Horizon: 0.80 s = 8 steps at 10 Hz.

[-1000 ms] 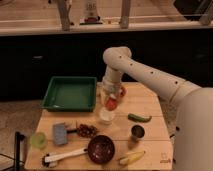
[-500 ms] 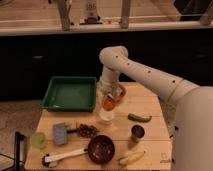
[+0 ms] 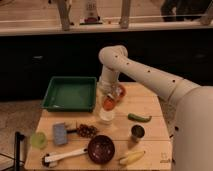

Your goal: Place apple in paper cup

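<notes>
Before you, the wooden table carries a green tray, paper cup, pepper, metal cup, banana, dark bowl, brush, grey block and yellow-green cup. The gripper hangs just above the paper cup, clasping the apple.

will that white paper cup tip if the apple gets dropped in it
Possibly. The paper cup looks small and thin, so it is likely light and easy to nudge over. The apple, held in the gripper just above it, looks nearly as wide as the rim, so an off-centre release could tip it.
</notes>
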Each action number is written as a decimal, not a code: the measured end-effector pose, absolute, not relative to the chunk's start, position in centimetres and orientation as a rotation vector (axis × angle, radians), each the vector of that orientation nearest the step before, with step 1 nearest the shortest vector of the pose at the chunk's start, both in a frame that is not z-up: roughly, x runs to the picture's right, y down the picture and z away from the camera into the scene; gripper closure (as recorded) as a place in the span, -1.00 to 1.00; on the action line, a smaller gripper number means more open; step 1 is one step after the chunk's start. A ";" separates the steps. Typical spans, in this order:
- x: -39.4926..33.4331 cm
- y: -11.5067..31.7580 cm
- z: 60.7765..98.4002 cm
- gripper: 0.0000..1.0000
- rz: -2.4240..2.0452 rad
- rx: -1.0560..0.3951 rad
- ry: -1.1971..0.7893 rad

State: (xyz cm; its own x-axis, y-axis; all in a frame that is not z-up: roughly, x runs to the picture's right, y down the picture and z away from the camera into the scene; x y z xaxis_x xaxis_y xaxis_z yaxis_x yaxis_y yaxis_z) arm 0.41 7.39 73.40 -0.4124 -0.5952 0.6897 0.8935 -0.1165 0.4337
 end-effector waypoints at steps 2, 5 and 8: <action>0.3 7.4 73.3 -0.03 -1.745 -0.426 -1.018; 0.3 7.4 73.2 -0.56 -1.746 -0.432 -1.020; 0.3 7.3 73.3 -0.60 -1.750 -0.433 -1.022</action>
State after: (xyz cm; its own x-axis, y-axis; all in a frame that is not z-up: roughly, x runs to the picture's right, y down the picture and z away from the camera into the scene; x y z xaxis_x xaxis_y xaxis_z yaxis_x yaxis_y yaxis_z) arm 0.32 7.26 73.29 -0.4159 -0.5879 0.6938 0.8931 -0.1203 0.4335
